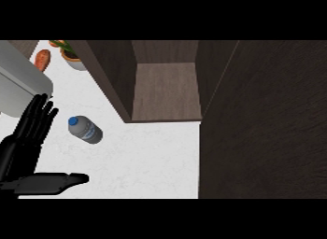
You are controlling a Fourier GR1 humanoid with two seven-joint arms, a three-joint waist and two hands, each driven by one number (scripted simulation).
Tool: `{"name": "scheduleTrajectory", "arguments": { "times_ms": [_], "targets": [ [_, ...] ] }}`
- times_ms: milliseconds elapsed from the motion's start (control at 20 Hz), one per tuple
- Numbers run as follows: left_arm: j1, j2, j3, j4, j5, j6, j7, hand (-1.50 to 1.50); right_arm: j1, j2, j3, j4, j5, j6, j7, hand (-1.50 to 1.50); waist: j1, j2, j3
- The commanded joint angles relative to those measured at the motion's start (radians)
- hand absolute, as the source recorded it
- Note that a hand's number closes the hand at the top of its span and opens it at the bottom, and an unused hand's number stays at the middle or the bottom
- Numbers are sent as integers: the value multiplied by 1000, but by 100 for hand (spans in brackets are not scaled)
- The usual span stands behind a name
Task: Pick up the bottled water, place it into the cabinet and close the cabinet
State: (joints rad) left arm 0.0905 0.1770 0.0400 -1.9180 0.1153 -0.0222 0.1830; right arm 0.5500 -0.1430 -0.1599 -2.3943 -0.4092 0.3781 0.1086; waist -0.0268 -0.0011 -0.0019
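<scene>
one bottled water (85,129) is seen on the white counter (145,158), near the open cabinet (165,88) and just right of the left hand (21,149), untouched. left hand fingers are straight and together, thumb spread; nothing is held. right hand not seen. risk: bottle could be knocked over or rolled by a sideways approach. one cabinet door (270,121), swung open, could be clipped.

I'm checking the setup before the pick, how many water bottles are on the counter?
1. The water bottle stands on the white counter, between the open left hand and the open cabinet. The cabinet door could hide others.
</scene>
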Motion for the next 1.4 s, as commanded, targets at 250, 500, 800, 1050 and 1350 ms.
{"name": "scheduleTrajectory", "arguments": {
  "times_ms": [250,500,800,1050,1350],
  "targets": [
    [-16,15,79,308,-22,-53,-251,-150,93,-11,-52,-190,-203,-1,43,-150,5,-1,0],
    [-142,14,106,492,-44,-25,-269,-150,123,-30,-97,-157,-245,45,-5,-150,-4,0,1],
    [-202,18,115,683,-52,-56,-342,-150,181,-5,-61,-170,-216,73,-44,-150,-7,0,0],
    [-284,-7,133,854,-77,-21,-423,-150,160,-31,-48,-201,-243,30,0,-150,-7,4,-1],
    [-309,-30,154,1024,-97,0,-560,-150,192,-64,-92,-175,-280,60,-37,-150,-1,4,-1]
  ]
}}
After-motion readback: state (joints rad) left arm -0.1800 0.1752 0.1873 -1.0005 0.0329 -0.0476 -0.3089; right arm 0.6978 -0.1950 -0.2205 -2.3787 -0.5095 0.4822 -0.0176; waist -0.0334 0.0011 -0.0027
